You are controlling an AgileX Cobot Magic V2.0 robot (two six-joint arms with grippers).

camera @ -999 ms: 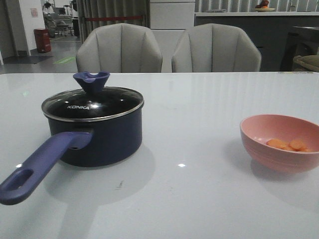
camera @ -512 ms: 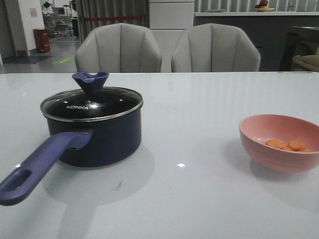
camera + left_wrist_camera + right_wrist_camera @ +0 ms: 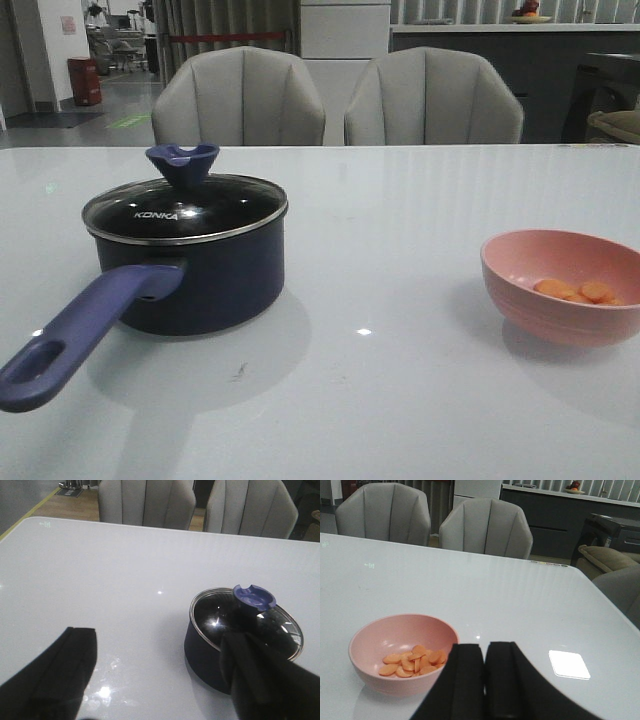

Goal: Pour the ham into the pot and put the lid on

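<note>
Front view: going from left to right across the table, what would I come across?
Pot handle → pot with its lid on top → a bare stretch of table → pink bowl holding the ham.

We read this as a staged dining corner inside an office or lab. Dining cues: white glossy desk [image 3: 420, 200], two grey padded chairs [image 3: 240, 98] behind it, a pot [image 3: 200, 275] and pink bowl [image 3: 562, 285] on it, dark counter [image 3: 500, 40] at the back. Lab cues: open hallway at far left with red bin [image 3: 85, 80] and green floor marking [image 3: 128, 120].
</note>
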